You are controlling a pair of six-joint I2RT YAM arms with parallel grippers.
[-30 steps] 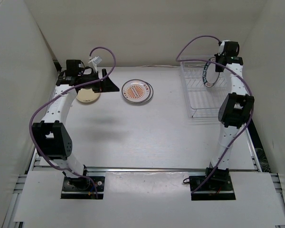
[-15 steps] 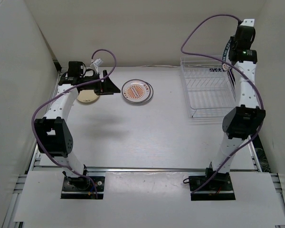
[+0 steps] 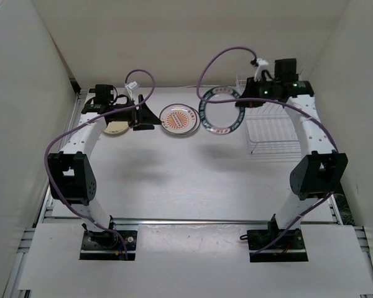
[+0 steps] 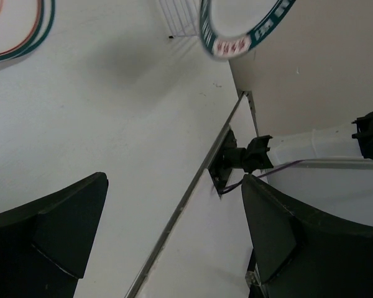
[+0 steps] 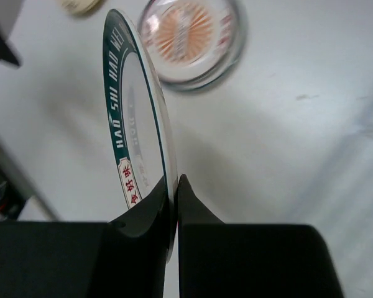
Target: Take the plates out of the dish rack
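My right pincer [image 3: 241, 102] is clamped on the rim of the green plate [image 3: 222, 112], one finger on each face. The plate is out of the rack [image 3: 267, 130] and hangs off the tabletop [image 3: 174, 180], just to the rack's left. Seen from above, its face shows as a full ring, white in the middle with a dark green band and a red label on the low edge. From my right wrist it is almost edge-on, running away from the fingers.

The rack stands at the far right of the tabletop, a basket of thin white wire. My right arm crosses over its far and right part, so I cannot see all of it.

Three plates lie flat on the tabletop, outside the rack. The orange plate [image 3: 179, 119] sits on another at the far middle, just left of the one I hold. The tan plate [image 3: 116, 128] lies further left, partly under my left arm.

My left pincer [image 3: 146, 116] is spread wide with nothing between its fingers. It hovers between the tan and orange plates, touching neither.
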